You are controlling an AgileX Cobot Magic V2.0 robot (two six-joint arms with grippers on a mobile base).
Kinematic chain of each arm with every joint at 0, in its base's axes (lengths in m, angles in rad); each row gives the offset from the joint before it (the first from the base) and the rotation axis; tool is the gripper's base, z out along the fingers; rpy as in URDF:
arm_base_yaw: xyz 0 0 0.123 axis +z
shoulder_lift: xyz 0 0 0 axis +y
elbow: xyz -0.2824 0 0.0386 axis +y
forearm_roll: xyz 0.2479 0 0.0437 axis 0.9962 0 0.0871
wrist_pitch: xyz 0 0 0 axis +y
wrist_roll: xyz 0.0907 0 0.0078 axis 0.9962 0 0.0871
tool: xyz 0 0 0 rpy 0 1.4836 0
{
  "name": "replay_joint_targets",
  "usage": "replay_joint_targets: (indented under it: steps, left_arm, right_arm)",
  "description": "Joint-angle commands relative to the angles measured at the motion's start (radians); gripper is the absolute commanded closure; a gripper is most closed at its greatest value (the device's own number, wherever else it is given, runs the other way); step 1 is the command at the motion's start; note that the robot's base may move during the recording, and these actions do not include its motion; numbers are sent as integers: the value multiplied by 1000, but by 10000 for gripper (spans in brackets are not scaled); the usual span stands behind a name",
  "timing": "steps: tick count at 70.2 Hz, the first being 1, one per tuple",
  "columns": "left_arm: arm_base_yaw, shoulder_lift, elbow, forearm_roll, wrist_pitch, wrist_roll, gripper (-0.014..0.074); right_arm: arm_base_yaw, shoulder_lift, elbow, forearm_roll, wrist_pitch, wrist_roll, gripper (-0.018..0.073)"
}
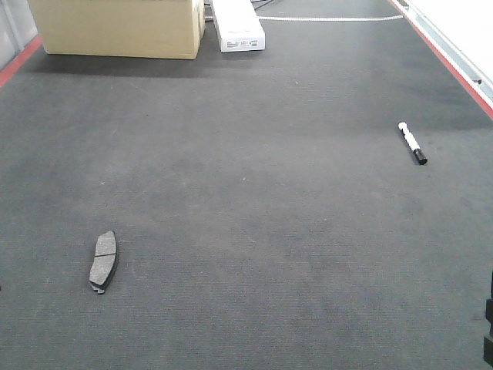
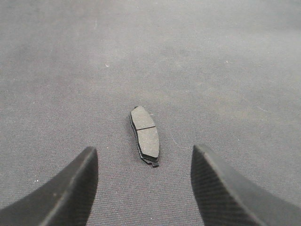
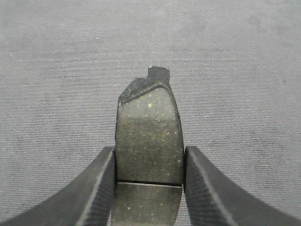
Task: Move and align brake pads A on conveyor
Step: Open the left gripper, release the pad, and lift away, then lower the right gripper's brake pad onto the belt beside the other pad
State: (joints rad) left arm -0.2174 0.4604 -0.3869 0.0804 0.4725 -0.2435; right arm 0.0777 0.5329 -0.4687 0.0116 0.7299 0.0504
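One brake pad [image 1: 103, 260], flat, dark grey and grooved across its middle, lies on the charcoal conveyor [image 1: 254, 177] at the near left. In the left wrist view this pad [image 2: 145, 136] lies lengthwise just ahead of my left gripper [image 2: 142, 148], which is open, with its fingers apart on either side and touching nothing. My right gripper [image 3: 149, 149] is shut on a second brake pad [image 3: 148, 122]. It is pinched by its long edges near the groove and sticks out forward above the belt. Neither arm shows clearly in the front view.
A black-and-white marker pen [image 1: 413, 143] lies on the belt at the right. A cardboard box [image 1: 119, 27] and a white carton [image 1: 239, 27] stand at the far end. Red edge strips [image 1: 447, 58] border the belt, and a dark object [image 1: 488, 331] shows at the lower right edge.
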Motion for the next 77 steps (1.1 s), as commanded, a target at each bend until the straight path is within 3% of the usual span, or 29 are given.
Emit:
replay_joint_targets:
  steps: [1, 35, 46, 77]
  left_arm:
    - [-3, 3, -29, 3, -66, -5, 190]
    - [-3, 3, -29, 3, -66, -5, 190]
    - [-3, 3, -29, 3, -66, -5, 190]
    - [-3, 3, -29, 3, -66, -5, 190]
  right_arm:
    - [-4, 3, -29, -6, -77, -4, 561]
    - [-4, 34, -34, 39, -69, -21, 561]
    - [-4, 189, -84, 45, -82, -91, 560]
    - [-4, 641, -406, 41, -54, -104, 545]
